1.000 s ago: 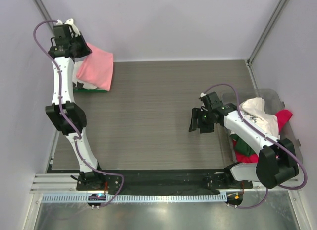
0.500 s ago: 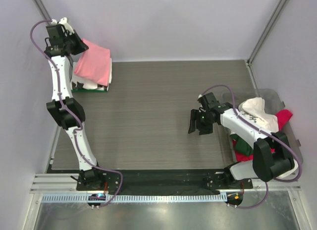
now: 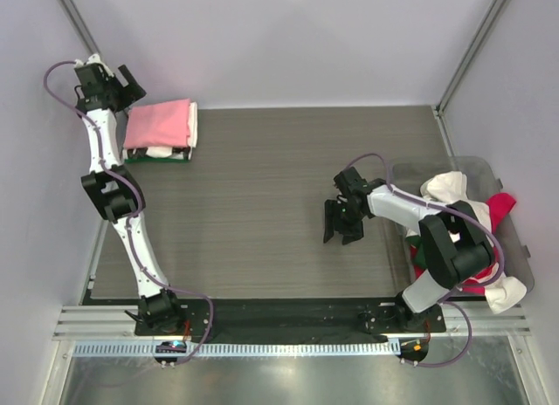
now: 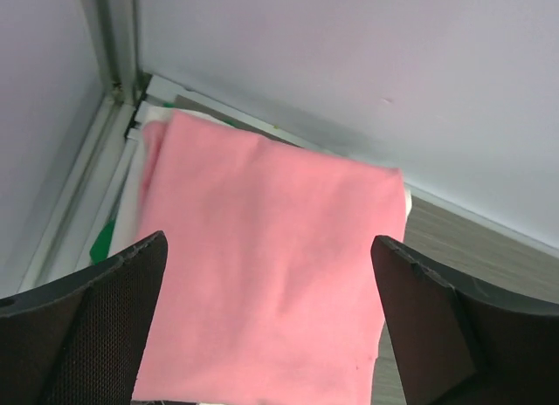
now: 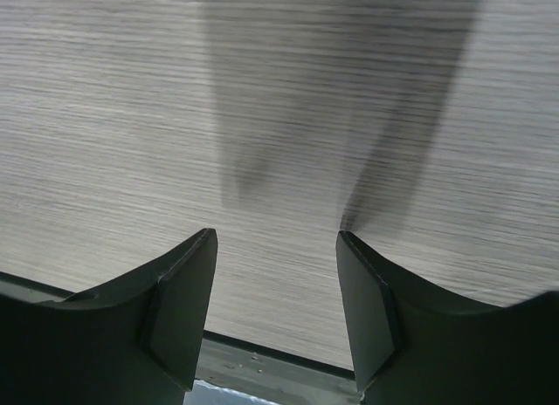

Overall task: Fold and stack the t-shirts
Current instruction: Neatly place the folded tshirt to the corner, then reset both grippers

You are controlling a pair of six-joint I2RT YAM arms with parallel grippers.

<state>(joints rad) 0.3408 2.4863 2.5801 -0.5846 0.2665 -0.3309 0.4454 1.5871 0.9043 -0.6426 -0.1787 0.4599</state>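
A folded salmon-pink t-shirt (image 3: 158,124) lies flat on top of a small stack at the far left; white and dark green t-shirts (image 3: 159,154) show at the stack's near edge. My left gripper (image 3: 122,86) hovers just behind the stack by the wall, open and holding nothing. In the left wrist view the pink t-shirt (image 4: 271,274) fills the space below the wide-apart left gripper (image 4: 269,239). My right gripper (image 3: 339,229) hangs open over bare table right of centre. The right wrist view shows only wood grain between the fingers of the right gripper (image 5: 275,235).
A clear plastic bin (image 3: 489,171) stands at the right edge, holding a crumpled white t-shirt (image 3: 454,195), a red one (image 3: 500,204) and a dark green one (image 3: 428,252). Walls close in the table's left, back and right sides.
My left gripper opened and let go of the pink t-shirt, which dropped flat onto the stack; the arm drew back toward the far-left corner. My right gripper drifted left and nearer.
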